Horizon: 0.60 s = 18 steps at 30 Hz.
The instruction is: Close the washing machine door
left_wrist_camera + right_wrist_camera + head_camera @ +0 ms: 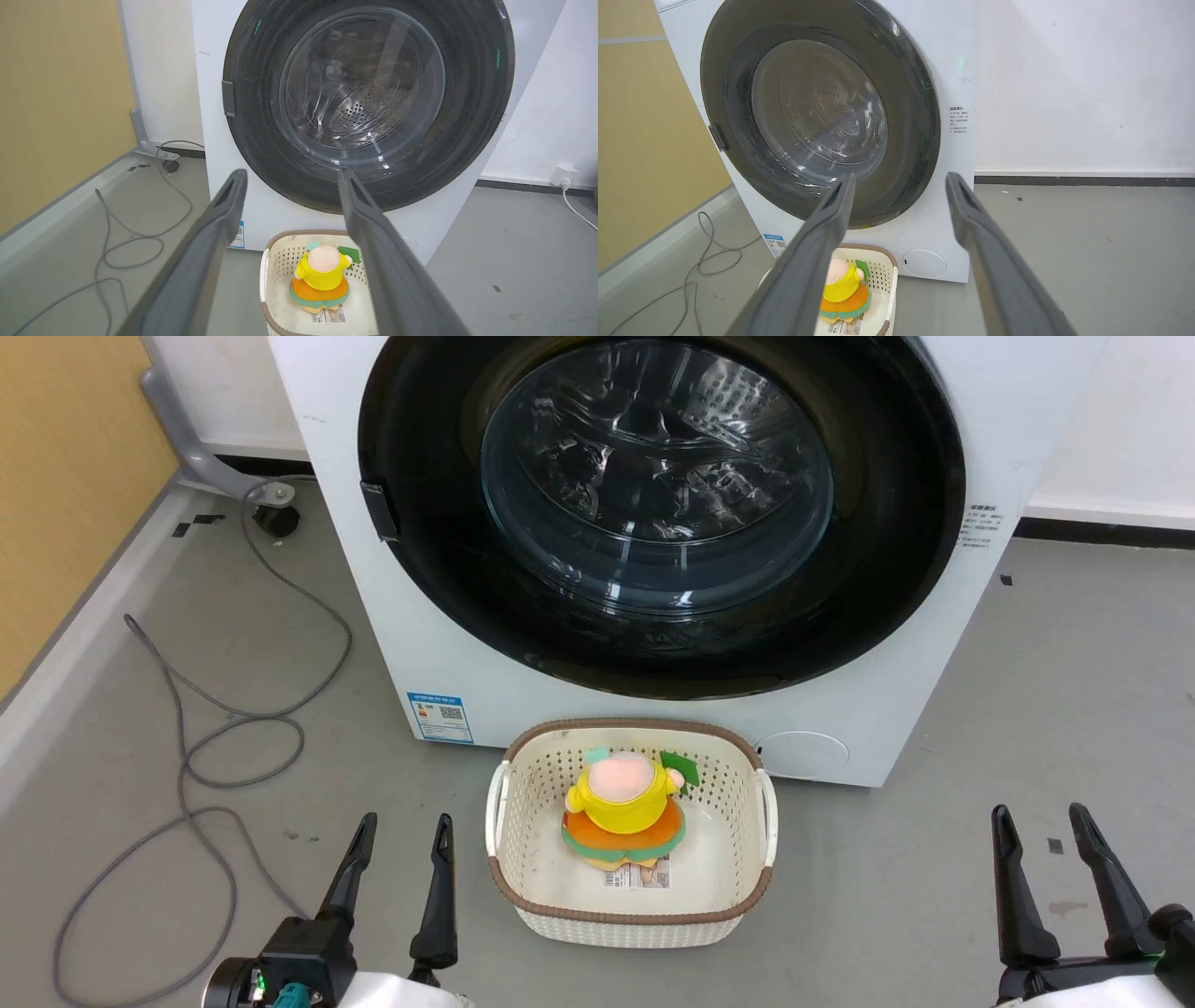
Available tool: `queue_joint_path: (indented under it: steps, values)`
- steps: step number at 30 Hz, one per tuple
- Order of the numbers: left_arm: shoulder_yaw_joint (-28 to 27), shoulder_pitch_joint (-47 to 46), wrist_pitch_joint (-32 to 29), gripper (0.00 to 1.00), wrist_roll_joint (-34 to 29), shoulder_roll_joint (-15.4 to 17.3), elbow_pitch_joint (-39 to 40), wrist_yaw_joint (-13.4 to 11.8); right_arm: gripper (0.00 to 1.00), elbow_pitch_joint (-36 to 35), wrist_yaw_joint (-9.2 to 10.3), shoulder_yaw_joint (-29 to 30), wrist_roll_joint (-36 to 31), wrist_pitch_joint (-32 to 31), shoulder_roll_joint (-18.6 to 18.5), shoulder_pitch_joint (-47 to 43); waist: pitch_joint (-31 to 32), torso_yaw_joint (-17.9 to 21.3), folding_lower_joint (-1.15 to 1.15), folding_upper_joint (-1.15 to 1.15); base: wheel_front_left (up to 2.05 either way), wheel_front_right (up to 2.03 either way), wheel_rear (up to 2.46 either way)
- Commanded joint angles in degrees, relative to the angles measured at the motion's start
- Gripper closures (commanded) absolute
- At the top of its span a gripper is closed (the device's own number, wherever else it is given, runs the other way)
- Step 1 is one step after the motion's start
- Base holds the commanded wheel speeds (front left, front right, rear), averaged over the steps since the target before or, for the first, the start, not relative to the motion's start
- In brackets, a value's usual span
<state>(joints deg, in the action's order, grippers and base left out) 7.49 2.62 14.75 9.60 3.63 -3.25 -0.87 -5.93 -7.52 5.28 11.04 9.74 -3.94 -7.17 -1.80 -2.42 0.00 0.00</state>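
Washing machine door (658, 513) is at the front of the washing machine (523, 695), its black ring in front of the white panel, with the catch (379, 511) on its left edge. Through the glass the steel drum shows behind it. Whether the closing step is finished, and whether the catch has clicked home, cannot be told.

Both arms sit back from the washing machine, well apart from the door. The left gripper (405, 823) points towards the machine with its jaws spread fairly wide and nothing between them. The right gripper (1039, 812), off to the machine's right side, also has its jaws parted and empty. In each wrist view the two fingers frame the door without touching it.

A cream basket (635, 933) with a yellow and orange soft toy (624, 798) in it stands on the floor just in front of the washing machine, below the door.

If the catch is not home, what is left is likely a firm push on the ring near it. That would need an arm to reach over the basket without knocking it.
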Motion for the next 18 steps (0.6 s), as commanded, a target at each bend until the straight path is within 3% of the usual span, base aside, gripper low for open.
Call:
queue_joint_path:
  steps: [1,5,6,18]
  values:
    - [-0.1,0.7,0.2,0.0,-0.3,-0.1,0.3,-0.2,0.0,-0.1,0.03,0.0,-0.5,0.3,0.2,-0.7,0.0,0.0,0.0,0.0,0.0,0.0,0.0]
    - [-0.1,0.7,0.2,0.0,-0.4,-0.2,0.6,-0.1,0.0,0.0,0.03,0.0,-0.5,0.5,0.2,-0.6,-0.1,0.0,0.0,0.0,0.0,0.0,0.0]
    - [0.0,0.0,0.0,1.0,0.0,-0.2,0.4,0.0,1.0,0.0,0.0,0.0,0.0,0.2,0.0,0.0,-0.1,0.0,0.0,0.0,0.0,0.0,0.0]
    - [-0.5,-0.2,-1.2,1.0,-0.6,-0.2,0.5,0.1,1.0,0.4,0.0,-0.4,-0.8,-0.6,0.1,0.6,0.1,0.2,0.0,0.0,0.0,0.0,0.0]
